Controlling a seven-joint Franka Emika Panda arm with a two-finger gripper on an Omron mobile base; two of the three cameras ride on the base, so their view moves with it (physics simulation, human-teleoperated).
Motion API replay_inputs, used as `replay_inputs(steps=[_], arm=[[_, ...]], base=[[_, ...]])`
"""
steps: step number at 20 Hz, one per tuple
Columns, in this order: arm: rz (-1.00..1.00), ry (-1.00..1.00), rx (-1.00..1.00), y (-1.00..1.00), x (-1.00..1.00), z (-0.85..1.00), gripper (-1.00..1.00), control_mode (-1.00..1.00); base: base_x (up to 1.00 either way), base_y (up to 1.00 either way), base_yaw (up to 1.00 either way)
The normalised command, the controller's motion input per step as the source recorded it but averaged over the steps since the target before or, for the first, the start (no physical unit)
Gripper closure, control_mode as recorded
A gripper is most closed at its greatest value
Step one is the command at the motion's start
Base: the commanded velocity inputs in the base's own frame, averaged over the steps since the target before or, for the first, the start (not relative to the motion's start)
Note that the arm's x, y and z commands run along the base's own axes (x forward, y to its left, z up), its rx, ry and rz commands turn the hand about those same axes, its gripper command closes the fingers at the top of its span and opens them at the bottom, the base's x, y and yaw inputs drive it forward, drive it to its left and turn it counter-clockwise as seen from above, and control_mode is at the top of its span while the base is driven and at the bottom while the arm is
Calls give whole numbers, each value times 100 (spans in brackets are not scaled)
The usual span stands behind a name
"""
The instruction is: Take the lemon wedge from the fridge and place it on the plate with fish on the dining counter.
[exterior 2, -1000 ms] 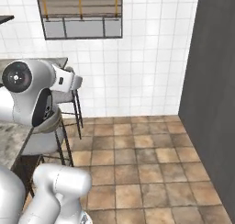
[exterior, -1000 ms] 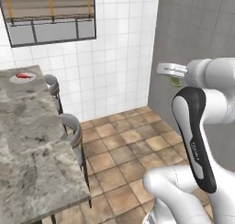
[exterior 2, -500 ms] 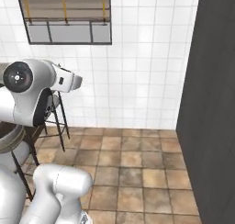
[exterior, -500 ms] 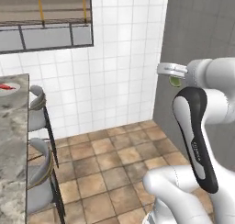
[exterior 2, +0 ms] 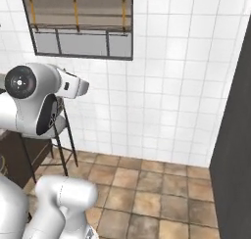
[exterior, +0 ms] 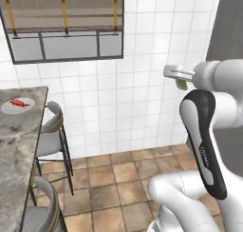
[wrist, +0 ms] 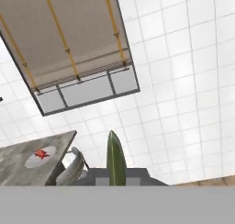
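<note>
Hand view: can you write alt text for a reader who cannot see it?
A green lemon wedge is pinched in the robot's hand, held up before a white tiled wall and a window. Lower left, a red fish lies on a plate on the dining counter.

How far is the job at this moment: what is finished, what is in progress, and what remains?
Done: the lemon wedge is out of the fridge, pinched in the shut jaws of the gripper. In hand: it is carried high above the tiled floor. Left: reaching the dining counter and setting the wedge on the plate beside the fish.
</note>
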Motion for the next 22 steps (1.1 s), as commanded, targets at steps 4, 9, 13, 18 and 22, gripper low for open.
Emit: replay_inputs(steps=[4,9,13,18,22], arm=[[0,0,0,0,0,0,100,100],[0,0,0,0,0,0,100,100],[0,0,0,0,0,0,100,100],[0,0,0,0,0,0,100,100],[0,0,0,0,0,0,100,100]], base=[[100,0,39],[100,0,42],[100,0,56],[85,18,55],[95,37,45]])
